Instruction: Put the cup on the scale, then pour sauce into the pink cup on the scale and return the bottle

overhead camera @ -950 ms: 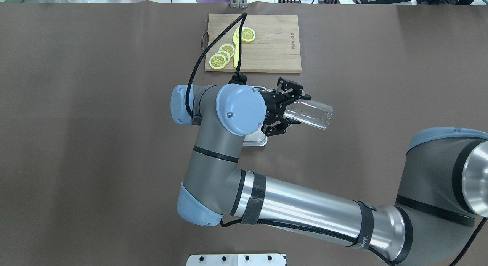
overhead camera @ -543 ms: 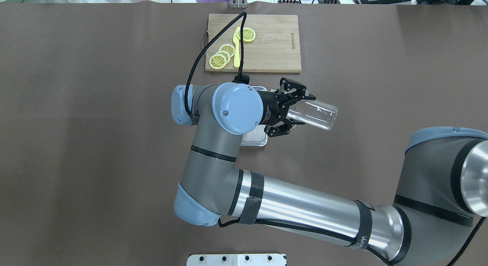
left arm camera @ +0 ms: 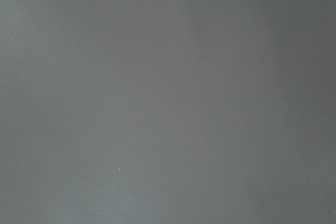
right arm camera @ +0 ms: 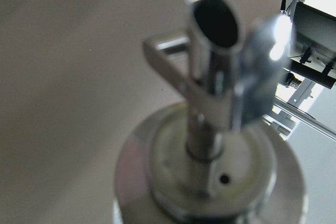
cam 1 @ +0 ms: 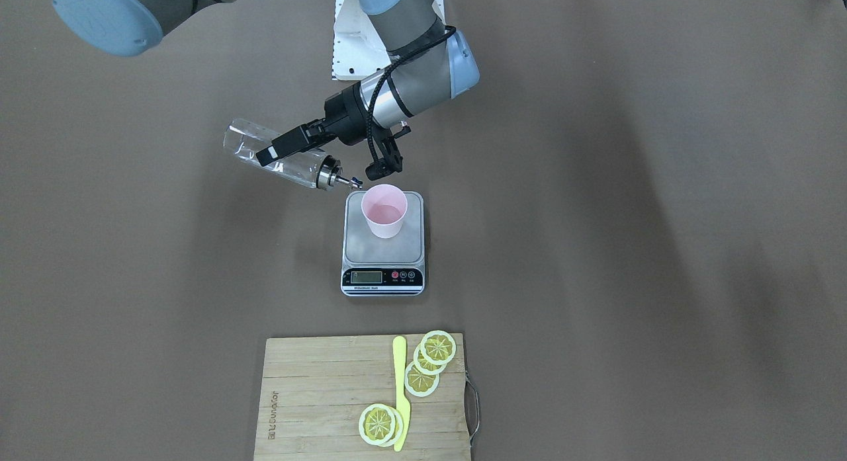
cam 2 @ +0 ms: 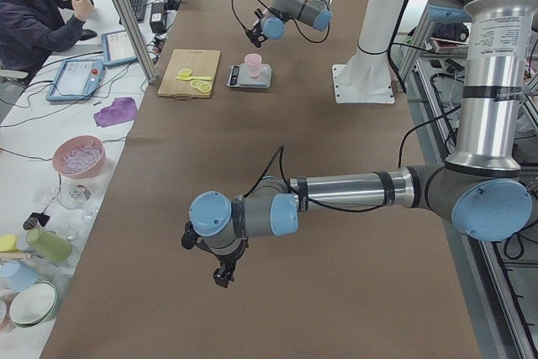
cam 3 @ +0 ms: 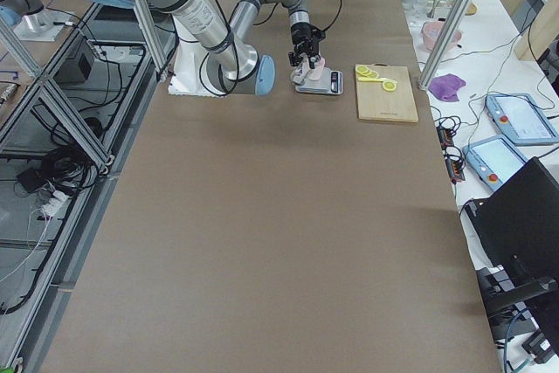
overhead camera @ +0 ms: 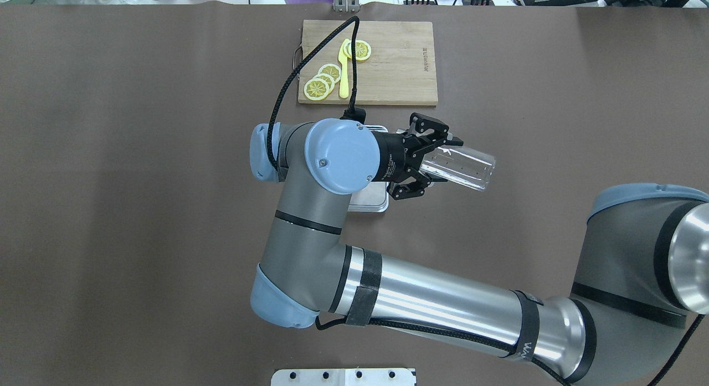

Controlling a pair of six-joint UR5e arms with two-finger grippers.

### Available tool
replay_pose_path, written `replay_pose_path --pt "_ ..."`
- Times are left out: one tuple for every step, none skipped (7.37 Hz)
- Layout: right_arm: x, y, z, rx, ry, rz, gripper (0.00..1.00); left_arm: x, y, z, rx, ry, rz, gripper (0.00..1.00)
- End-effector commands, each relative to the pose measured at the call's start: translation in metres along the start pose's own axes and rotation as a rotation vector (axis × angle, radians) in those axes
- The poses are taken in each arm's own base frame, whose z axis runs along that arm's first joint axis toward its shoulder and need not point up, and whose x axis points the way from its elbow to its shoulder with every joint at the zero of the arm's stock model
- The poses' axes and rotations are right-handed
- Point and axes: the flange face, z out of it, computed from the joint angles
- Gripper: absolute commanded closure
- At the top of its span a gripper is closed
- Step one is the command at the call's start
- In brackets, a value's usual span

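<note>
Lettering is scarce: a burnt-in mark runs along one short edge of the cutting board, too small to read, and the scale's display is lit, but its digits cannot be made out. White letters on a black strap around the right arm are also illegible.

The right hand is clamped around the bottle, which it holds above the tabletop, tipped almost flat. The metal spout points at the cup and sits just outside its rim, over the scale's corner nearest the robot. The cup stands upright on the scale, on the robot-side half of the platform, inside its edges.

The left hand hangs over brown tabletop well apart from all this; whether it is open or closed cannot be told.

Wide brown surface lies on both sides of the scale. The board, carrying lemon slices and a yellow knife, lies apart from the scale on the side away from the robot.
</note>
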Motion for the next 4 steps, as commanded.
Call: replay_pose_path --pt "-0.002 -0.003 0.003 -0.014 0.006 0.011 1.0 0.0 0.0 0.0 0.0 0.0 0.0 0.02" --pt "-0.005 -0.012 -0.004 -0.038 0.015 0.016 1.0 0.0 0.0 0.0 0.0 0.0 0.0 0.02" --pt "-0.007 -0.017 -0.008 -0.054 0.008 0.029 1.0 0.0 0.0 0.0 -0.001 0.0 -0.001 0.02" --pt "-0.005 -0.016 -0.016 -0.052 -0.003 0.032 1.0 -0.001 0.0 0.001 -0.002 0.001 -0.002 0.02"
